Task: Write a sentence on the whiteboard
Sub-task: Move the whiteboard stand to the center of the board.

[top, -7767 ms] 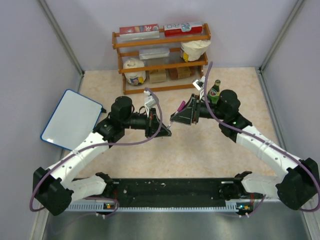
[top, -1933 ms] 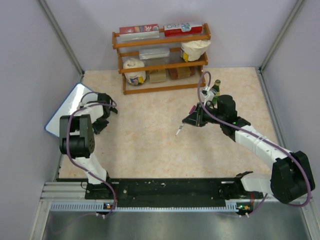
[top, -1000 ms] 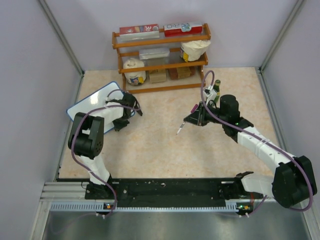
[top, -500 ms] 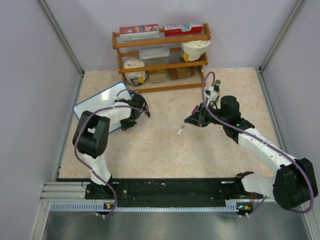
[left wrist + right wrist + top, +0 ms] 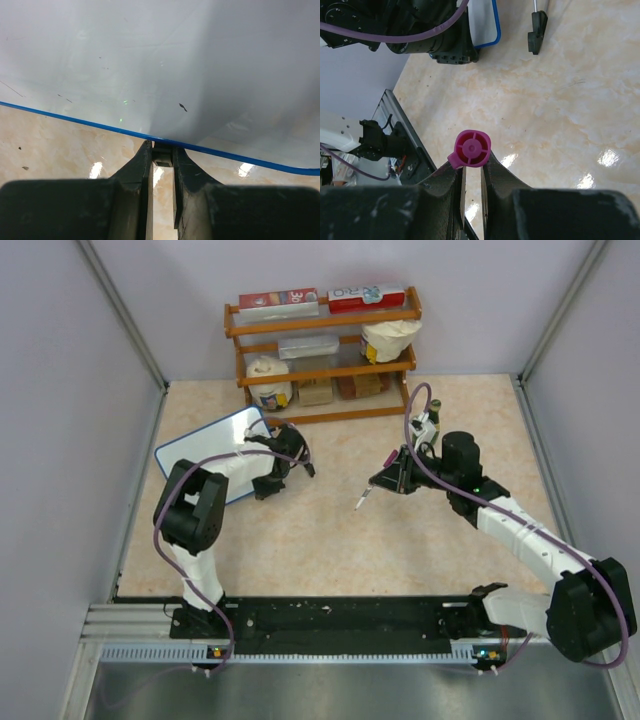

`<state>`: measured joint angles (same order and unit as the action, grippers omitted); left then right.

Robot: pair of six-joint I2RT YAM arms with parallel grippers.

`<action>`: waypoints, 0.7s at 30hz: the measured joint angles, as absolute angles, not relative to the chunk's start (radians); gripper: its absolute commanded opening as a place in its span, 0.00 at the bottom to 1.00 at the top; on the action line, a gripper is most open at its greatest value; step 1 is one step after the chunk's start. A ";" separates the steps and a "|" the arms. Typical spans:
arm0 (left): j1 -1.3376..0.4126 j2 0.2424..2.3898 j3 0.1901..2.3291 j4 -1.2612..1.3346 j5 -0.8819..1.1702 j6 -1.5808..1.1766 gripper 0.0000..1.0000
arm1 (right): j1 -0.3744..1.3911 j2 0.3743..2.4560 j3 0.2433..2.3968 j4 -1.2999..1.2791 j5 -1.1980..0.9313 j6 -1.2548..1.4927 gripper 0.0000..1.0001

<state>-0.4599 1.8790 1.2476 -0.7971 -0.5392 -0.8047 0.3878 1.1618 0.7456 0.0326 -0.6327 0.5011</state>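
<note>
The whiteboard [image 5: 213, 453], white with a thin blue frame, lies tilted on the table left of centre. It fills the top of the left wrist view [image 5: 165, 65]. My left gripper [image 5: 268, 472] is at its front edge. In the left wrist view the gripper [image 5: 162, 150] is shut on a small black foot under the blue frame. My right gripper [image 5: 392, 476] is shut on a marker [image 5: 368, 494] with a pink end [image 5: 472, 148]; its tip points down-left above the table. A corner of the board shows in the right wrist view [image 5: 485, 25].
A wooden shelf [image 5: 320, 350] with boxes and jars stands at the back. A green bottle [image 5: 433, 418] stands just behind my right arm. Grey walls close in the left and right sides. A black rail [image 5: 330, 620] runs along the near edge.
My left gripper has dragged the whiteboard from the left wall to the right, toward the middle of the table. My right gripper with the marker has stayed almost still.
</note>
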 measured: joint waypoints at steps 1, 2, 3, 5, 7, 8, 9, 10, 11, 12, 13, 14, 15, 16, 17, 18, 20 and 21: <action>-0.460 1.882 1.248 -0.798 -0.540 -0.805 0.00 | 0.388 1.162 0.746 0.032 -0.632 0.501 0.00; -0.460 1.884 1.248 -0.798 -0.540 -0.805 0.00 | 0.388 1.162 0.746 0.032 -0.632 0.501 0.00; -0.460 1.888 1.248 -0.798 -0.540 -0.805 0.00 | 0.388 1.162 0.746 0.032 -0.632 0.501 0.00; -0.461 1.891 1.248 -0.798 -0.541 -0.805 0.01 | 0.388 1.162 0.746 0.031 -0.632 0.501 0.00; -0.462 1.892 1.248 -0.799 -0.543 -0.805 0.05 | 0.388 1.162 0.746 0.029 -0.633 0.501 0.00; -0.462 1.892 1.248 -0.799 -0.543 -0.805 0.06 | 0.388 1.162 0.746 0.028 -0.632 0.501 0.00; -0.463 1.892 1.248 -0.799 -0.544 -0.805 0.08 | 0.388 1.162 0.746 0.028 -0.632 0.501 0.00; -0.463 1.892 1.248 -0.799 -0.544 -0.805 0.09 | 0.388 1.162 0.746 0.028 -0.632 0.501 0.00; -0.464 1.892 1.247 -0.798 -0.545 -0.805 0.12 | 0.388 1.162 0.746 0.028 -0.632 0.501 0.00; -0.465 1.891 1.245 -0.797 -0.547 -0.805 0.16 | 0.388 1.162 0.746 0.028 -0.632 0.501 0.00; -0.467 1.889 1.242 -0.795 -0.550 -0.805 0.21 | 0.388 1.162 0.746 0.028 -0.632 0.501 0.00; -0.468 1.887 1.240 -0.794 -0.550 -0.805 0.26 | 0.388 1.162 0.746 0.028 -0.632 0.501 0.00; -0.470 1.882 1.232 -0.789 -0.550 -0.799 0.32 | 0.388 1.162 0.746 0.028 -0.632 0.501 0.00; -0.472 1.881 1.231 -0.789 -0.550 -0.795 0.40 | 0.388 1.162 0.746 0.028 -0.632 0.501 0.00; -0.476 1.877 1.226 -0.789 -0.549 -0.782 0.46 | 0.388 1.162 0.746 0.028 -0.632 0.501 0.00; -0.481 1.874 1.219 -0.796 -0.545 -0.765 0.51 | 0.388 1.162 0.746 0.028 -0.632 0.501 0.00; -0.495 1.859 1.205 -0.815 -0.547 -0.744 0.62 | 0.388 1.162 0.746 0.028 -0.632 0.501 0.00; -0.499 1.850 1.198 -0.822 -0.543 -0.735 0.65 | 0.388 1.162 0.746 0.028 -0.632 0.501 0.00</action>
<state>-0.4988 1.8496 1.1980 -0.8219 -0.5434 -0.7345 0.3878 1.1618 0.7456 0.0280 -0.6323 0.5011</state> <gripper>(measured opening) 0.530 0.121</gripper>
